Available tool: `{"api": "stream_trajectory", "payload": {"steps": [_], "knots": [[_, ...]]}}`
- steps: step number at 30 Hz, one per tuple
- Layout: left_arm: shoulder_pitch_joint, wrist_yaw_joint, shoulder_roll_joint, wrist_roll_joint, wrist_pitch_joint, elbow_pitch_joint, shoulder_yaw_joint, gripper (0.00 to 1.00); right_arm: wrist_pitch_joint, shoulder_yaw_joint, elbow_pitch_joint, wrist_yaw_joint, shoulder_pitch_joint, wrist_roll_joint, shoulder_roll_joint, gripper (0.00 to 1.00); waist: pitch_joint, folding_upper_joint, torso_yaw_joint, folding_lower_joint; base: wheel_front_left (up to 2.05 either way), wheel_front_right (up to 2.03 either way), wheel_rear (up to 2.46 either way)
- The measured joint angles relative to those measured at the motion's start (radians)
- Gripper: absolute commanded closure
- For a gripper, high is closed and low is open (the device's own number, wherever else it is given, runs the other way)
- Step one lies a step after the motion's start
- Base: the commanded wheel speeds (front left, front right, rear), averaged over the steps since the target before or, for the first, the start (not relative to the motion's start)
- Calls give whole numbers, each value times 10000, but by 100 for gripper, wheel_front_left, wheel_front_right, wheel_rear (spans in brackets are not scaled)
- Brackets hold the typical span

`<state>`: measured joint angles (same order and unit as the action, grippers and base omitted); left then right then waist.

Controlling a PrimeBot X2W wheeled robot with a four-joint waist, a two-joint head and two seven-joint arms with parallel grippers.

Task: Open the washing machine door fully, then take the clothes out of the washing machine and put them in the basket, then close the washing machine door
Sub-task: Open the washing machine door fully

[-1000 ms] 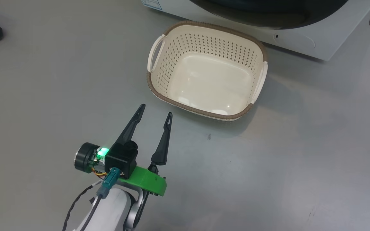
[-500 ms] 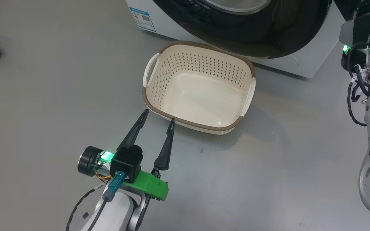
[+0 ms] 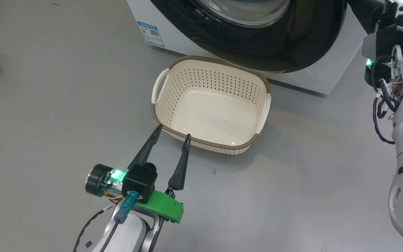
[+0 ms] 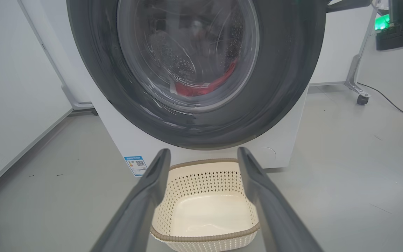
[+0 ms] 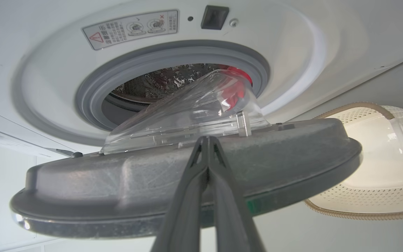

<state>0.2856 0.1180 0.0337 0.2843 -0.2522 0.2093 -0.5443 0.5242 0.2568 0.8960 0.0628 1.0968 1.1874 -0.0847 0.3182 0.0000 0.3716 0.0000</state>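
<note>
My right tool (image 5: 206,140) pinched shut, tips at inner face of half-open washing machine door (image 5: 187,182): stiff, heavy, I push near rim. My left tool (image 3: 172,131) wide, beside basket (image 3: 215,78). Clothes (image 4: 201,88) in drum (image 5: 142,87), soft.

We record the washing machine (image 3: 327,70) body as white, with a blue label (image 3: 150,33) and a grey seal (image 5: 89,98). The washing machine door (image 4: 194,133) shows a glossy black rim around clear glass. The clothes (image 4: 201,89) are bright red. The basket (image 3: 215,75) is cream with rows of diamond perforations and a brown woven-look rim. The floor (image 3: 47,105) is plain grey.
</note>
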Motion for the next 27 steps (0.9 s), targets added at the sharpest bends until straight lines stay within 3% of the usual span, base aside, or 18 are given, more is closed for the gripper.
{"api": "stream_trajectory", "payload": {"steps": [7, 15, 27], "knots": [[-44, 0, 0, -40, 0, -4, 33, 0, -65, -127, -17, -221, -4, -15, 0, 100, -63, 0, -19, 0, 0, 0, 0], [-110, 0, 2, -40, 0, 31, 105, 0, -1170, -1467, -677, -1651, -680, -1824, -499, 100, -316, 0, -36, 0, 0, 0, 0], [-567, 2, 10, -35, 0, 194, 736, 0, -2943, -3177, -1806, -1845, -2182, -4052, -1133, 100, -993, 0, -279, 0, 0, 0, 0]]}}
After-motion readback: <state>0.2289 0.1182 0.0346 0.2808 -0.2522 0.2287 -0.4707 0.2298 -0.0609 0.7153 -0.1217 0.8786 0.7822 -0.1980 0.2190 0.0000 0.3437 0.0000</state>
